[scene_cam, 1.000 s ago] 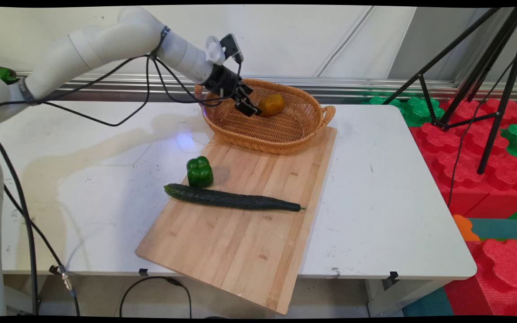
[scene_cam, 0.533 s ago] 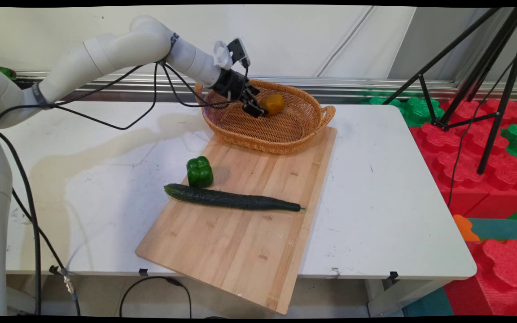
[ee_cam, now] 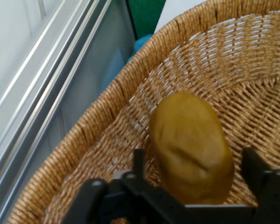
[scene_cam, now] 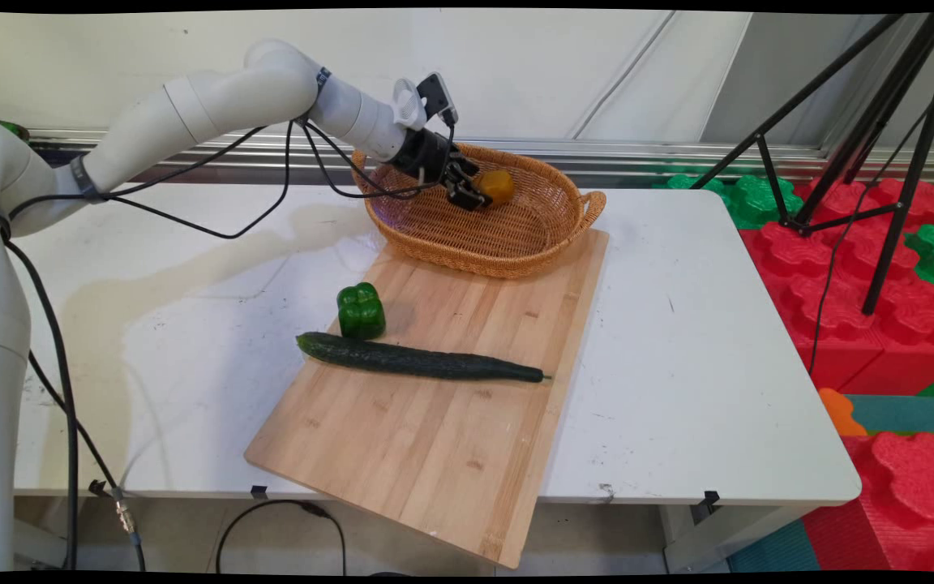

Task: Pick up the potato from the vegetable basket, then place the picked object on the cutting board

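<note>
A brownish-yellow potato (scene_cam: 499, 186) (ee_cam: 191, 147) lies inside the wicker basket (scene_cam: 516, 235) at the back of the table. My gripper (scene_cam: 471, 195) (ee_cam: 196, 161) reaches into the basket from the left and stands open. In the hand view one finger (ee_cam: 139, 163) is left of the potato and the other finger (ee_cam: 256, 168) is right of it, so the potato sits between them. I cannot tell whether the fingers touch it.
A wooden cutting board (scene_cam: 434, 405) lies in front of the basket, its far end under the basket's edge. A long cucumber (scene_cam: 418, 361) lies across the board and a green bell pepper (scene_cam: 361, 311) stands at its left edge. A black tripod (scene_cam: 864, 162) stands right of the table.
The gripper has moved right and deeper into the basket, closing in on the potato until its fingers flank it. The potato, cucumber and pepper have stayed put.
</note>
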You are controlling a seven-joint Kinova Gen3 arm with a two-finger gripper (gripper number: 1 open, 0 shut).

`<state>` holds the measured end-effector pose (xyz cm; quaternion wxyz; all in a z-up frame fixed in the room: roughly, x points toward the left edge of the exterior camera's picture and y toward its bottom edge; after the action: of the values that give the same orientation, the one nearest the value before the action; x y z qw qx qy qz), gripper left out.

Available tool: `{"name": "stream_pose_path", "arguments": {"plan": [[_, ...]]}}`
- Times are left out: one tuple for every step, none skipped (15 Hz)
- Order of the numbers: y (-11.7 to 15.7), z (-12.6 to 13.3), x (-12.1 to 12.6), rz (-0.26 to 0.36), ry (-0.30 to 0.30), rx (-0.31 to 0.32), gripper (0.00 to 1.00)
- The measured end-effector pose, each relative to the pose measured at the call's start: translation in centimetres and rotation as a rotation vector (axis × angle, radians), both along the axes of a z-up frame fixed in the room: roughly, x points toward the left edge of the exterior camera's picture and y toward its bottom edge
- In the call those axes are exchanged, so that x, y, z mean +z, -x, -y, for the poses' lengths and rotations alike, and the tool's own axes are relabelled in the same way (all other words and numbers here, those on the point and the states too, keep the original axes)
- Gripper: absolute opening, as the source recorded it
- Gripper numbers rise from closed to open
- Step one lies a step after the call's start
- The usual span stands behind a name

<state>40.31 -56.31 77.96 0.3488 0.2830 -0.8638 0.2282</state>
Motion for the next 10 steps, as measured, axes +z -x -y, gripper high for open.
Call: {"name": "stream_pose_path", "arguments": {"plan": [[0.02, 0.04, -0.05, -0.001, 0.002, -0.001, 0.0], [0.04, 0.08, -0.13, -0.002, 0.004, -0.004, 0.0], [0.04, 0.08, -0.2, -0.002, 0.005, -0.007, 0.0], [0.04, 0.07, -0.25, -0.002, 0.006, -0.01, 0.0], [0.0, 0.02, -0.28, -0.003, 0.007, -0.013, 0.0], [-0.02, -0.01, -0.28, -0.003, 0.008, -0.014, 0.0], [-0.09, -0.09, -0.24, -0.003, 0.01, -0.018, 0.0], [-0.14, -0.13, -0.2, -0.002, 0.012, -0.02, 0.0], [-0.22, -0.23, -0.1, -0.003, 0.014, -0.023, 0.0], [-0.35, -0.39, 0.08, -0.007, 0.016, -0.025, 0.0]]}}
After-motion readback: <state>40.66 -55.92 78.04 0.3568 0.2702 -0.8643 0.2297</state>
